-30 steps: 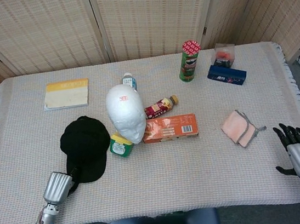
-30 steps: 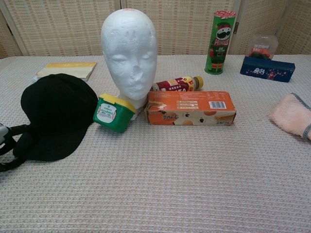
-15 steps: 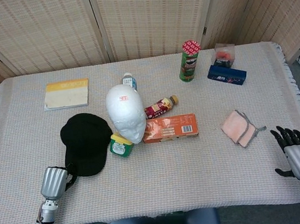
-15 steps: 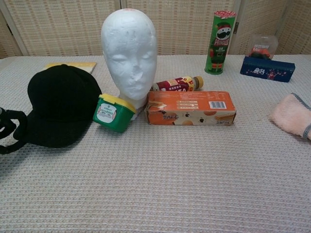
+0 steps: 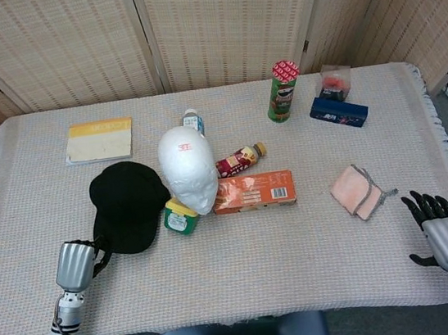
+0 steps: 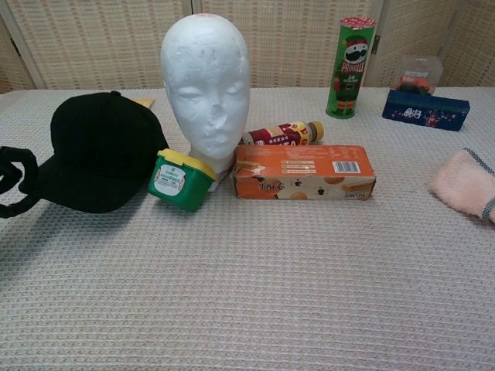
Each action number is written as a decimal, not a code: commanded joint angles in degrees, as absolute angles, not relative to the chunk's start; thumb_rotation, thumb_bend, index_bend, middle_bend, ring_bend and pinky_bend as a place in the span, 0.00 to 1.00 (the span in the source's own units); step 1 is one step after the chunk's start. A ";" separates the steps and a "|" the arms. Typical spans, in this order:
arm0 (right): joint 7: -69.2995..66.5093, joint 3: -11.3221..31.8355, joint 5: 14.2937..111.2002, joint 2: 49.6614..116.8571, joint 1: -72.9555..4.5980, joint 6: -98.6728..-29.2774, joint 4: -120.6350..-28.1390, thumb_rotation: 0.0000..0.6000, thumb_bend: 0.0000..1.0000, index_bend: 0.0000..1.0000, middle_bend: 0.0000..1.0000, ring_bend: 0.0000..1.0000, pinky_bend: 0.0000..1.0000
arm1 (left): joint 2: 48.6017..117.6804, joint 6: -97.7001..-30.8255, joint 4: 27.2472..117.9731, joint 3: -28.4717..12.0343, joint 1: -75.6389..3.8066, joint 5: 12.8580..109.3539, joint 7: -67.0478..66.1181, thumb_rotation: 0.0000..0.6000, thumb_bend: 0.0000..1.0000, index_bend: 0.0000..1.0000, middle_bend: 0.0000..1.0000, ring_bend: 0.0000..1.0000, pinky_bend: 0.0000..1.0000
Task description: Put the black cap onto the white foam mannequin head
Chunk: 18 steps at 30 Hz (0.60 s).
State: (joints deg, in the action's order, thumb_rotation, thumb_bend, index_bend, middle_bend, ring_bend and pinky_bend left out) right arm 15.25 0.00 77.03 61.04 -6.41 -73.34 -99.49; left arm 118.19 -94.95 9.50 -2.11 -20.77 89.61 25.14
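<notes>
The left hand (image 5: 77,265) holds the black cap (image 5: 128,205) by its brim, lifted to go on the white foam head (image 5: 188,168). The right hand (image 5: 444,233) rests open.

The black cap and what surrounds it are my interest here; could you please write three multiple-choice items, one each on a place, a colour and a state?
1. What lies right in front of the white foam mannequin head?
A. a pink cloth
B. a green tub with a yellow lid
C. a yellow notebook

2. What colour is the Pringles can?
A. green
B. blue
C. orange

3. How is the black cap?
A. on the mannequin head
B. under the biscuit box
C. gripped at its brim by the left robot hand

Answers:
1 B, the tub sits at the head's base.
2 A, its body is green under a red top.
3 C, the hand's fingers close on the brim at the near left.
</notes>
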 commanded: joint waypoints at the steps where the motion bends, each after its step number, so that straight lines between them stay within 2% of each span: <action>1: 15.25 -0.03 77.06 61.06 -6.43 -73.35 -99.55 1.00 0.06 0.00 0.00 0.00 0.00 | 117.89 -95.33 9.77 -2.33 -20.98 89.32 25.38 1.00 0.47 0.69 1.00 0.99 0.99; 9: 15.30 -0.22 77.26 61.03 -6.46 -73.33 -99.61 1.00 0.06 0.00 0.00 0.00 0.00 | 116.83 -97.94 10.75 -3.47 -22.31 88.32 25.82 1.00 0.51 0.69 1.00 0.99 0.99; 18: 14.79 -0.42 77.92 60.90 -6.30 -73.77 -99.76 1.00 0.06 0.00 0.00 0.00 0.00 | 114.15 -101.49 12.73 -7.01 -25.56 85.65 26.19 1.00 0.52 0.70 1.00 0.99 0.99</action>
State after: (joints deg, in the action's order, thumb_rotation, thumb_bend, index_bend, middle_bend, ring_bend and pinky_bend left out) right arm 14.81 -0.40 77.91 60.91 -6.31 -73.75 -99.75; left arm 114.69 -101.06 12.31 -6.39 -24.98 86.18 26.14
